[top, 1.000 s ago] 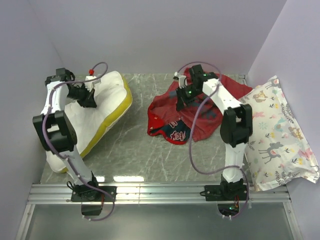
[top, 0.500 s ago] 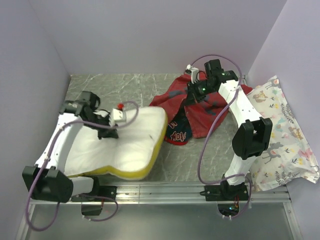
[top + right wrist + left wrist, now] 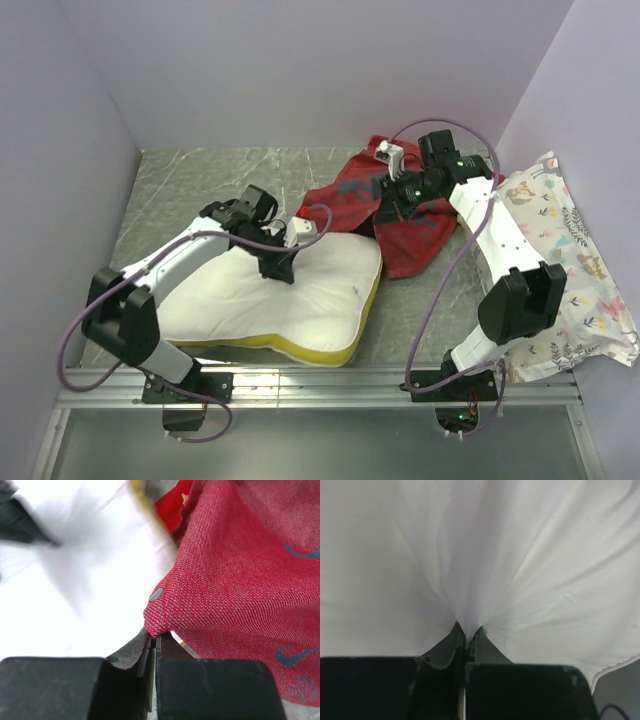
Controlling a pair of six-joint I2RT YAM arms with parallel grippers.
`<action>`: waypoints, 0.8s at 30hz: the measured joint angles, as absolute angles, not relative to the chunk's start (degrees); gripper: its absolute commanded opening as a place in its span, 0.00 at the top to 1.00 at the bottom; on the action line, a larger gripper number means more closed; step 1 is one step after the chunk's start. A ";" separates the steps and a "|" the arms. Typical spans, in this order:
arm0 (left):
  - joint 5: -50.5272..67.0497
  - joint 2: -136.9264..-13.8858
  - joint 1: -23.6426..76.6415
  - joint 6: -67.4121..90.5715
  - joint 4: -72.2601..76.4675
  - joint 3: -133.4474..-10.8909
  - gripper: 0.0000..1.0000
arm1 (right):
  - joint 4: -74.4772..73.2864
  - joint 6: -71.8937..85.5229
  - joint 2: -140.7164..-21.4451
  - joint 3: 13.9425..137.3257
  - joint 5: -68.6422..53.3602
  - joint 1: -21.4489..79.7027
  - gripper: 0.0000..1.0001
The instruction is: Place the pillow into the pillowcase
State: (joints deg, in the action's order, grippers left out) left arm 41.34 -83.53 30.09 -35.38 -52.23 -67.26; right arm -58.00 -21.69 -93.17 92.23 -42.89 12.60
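The white pillow (image 3: pixel 300 295) with its yellow strip lies near the table's front centre, its right end beside the red pillowcase (image 3: pixel 420 235). My left gripper (image 3: pixel 277 268) is shut on a pinch of the pillow's cover (image 3: pixel 470 580), which fans out from the jaws (image 3: pixel 468 632). My right gripper (image 3: pixel 392 205) is shut on a bunched edge of the pillowcase (image 3: pixel 240 580) and holds it lifted above the table; its jaws (image 3: pixel 154 636) pinch the red knit next to a small grey snap. The pillow (image 3: pixel 75 570) shows blurred white behind the pillowcase.
A white floral animal-print pillow (image 3: pixel 560 270) leans at the right wall. Purple walls close in the left, back and right. The grey marbled table (image 3: pixel 190 180) shows at the back left. A metal rail (image 3: pixel 320 385) runs along the near edge.
My left arm has swung the pillow from the left wall rightward and forward to the front centre, up to the pillowcase. My right gripper has lifted the pillowcase edge and shifted right.
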 measured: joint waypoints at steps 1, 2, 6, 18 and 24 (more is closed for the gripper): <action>40.53 -85.52 30.09 -32.88 -50.04 -67.99 1.00 | -58.22 -22.22 -92.33 91.46 -42.87 12.60 1.00; 39.97 -86.94 30.04 -31.16 -48.36 -68.55 1.00 | -58.39 -22.96 -91.26 90.37 -42.59 12.60 1.00; 39.20 -89.54 28.64 -25.96 -43.66 -70.22 1.00 | -58.76 -25.32 -88.77 86.78 -40.18 12.60 1.00; 22.04 -89.06 18.55 -4.91 -29.50 -70.32 1.00 | -59.22 -28.60 -88.51 82.06 -38.70 13.10 1.00; 9.02 -90.50 27.90 4.47 -22.92 -70.02 1.00 | -59.61 -26.02 -92.92 84.60 -42.85 17.54 1.00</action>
